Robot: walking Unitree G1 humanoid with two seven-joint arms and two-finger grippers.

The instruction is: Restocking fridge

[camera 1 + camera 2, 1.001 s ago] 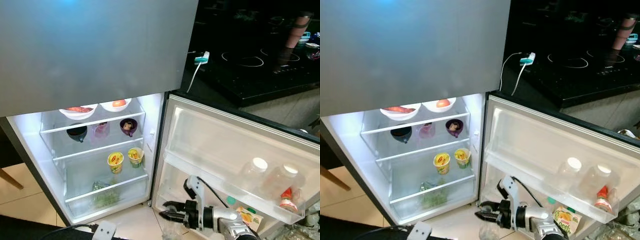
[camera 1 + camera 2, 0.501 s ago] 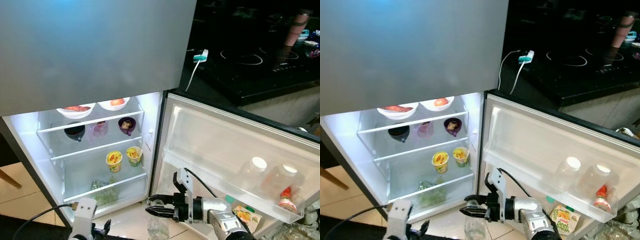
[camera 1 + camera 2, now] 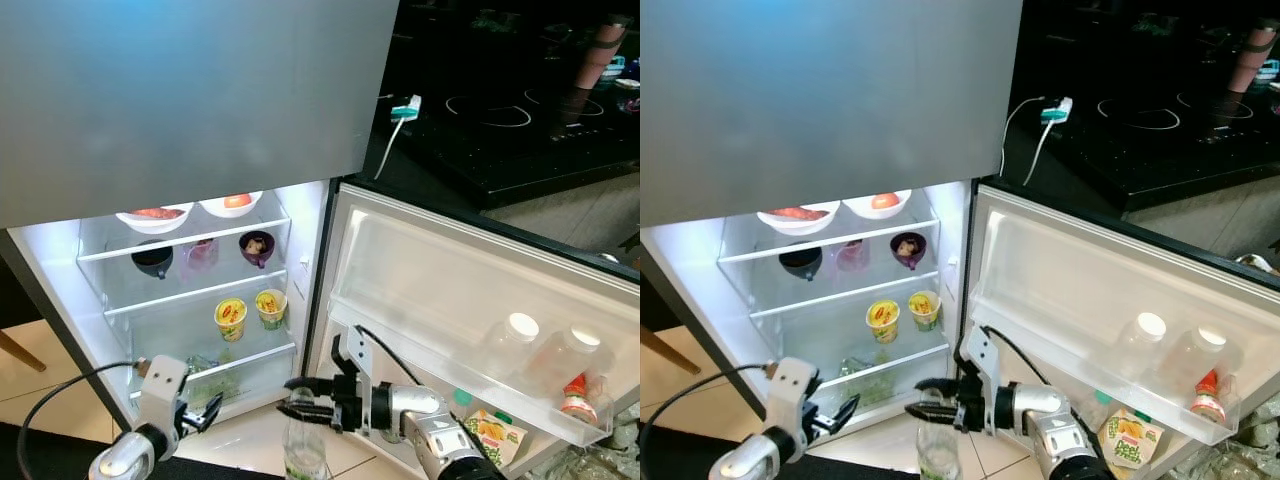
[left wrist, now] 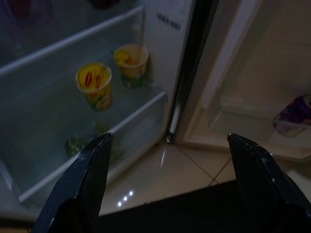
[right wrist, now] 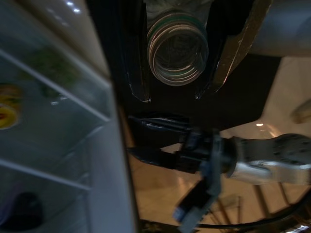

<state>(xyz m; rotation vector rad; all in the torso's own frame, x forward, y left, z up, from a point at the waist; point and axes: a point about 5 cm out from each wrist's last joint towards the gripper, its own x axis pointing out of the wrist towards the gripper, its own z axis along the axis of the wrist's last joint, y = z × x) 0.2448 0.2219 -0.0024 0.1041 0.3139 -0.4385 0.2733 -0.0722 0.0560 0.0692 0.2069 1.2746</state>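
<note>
Right gripper (image 3: 932, 404) clamped on neck of clear plastic bottle (image 3: 937, 452), low before open fridge's (image 3: 700, 300) bottom shelf edge. Left gripper (image 3: 203, 414) spread wide, empty. Risk: bottle swings, strikes shelf edge, slips from thin neck grip.

Two yellow cups (image 3: 248, 313) crowd the lowest shelf's (image 3: 190, 295) right end, its left half stays free, and greens (image 3: 205, 378) fill the bottom drawer.

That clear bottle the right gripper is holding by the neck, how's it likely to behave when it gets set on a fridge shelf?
The clear bottle looks tall and narrow, so it may tip if released off-level. The right gripper holds it at the neck, so it may swing a little. Its glossy wall looks slippery.
</note>
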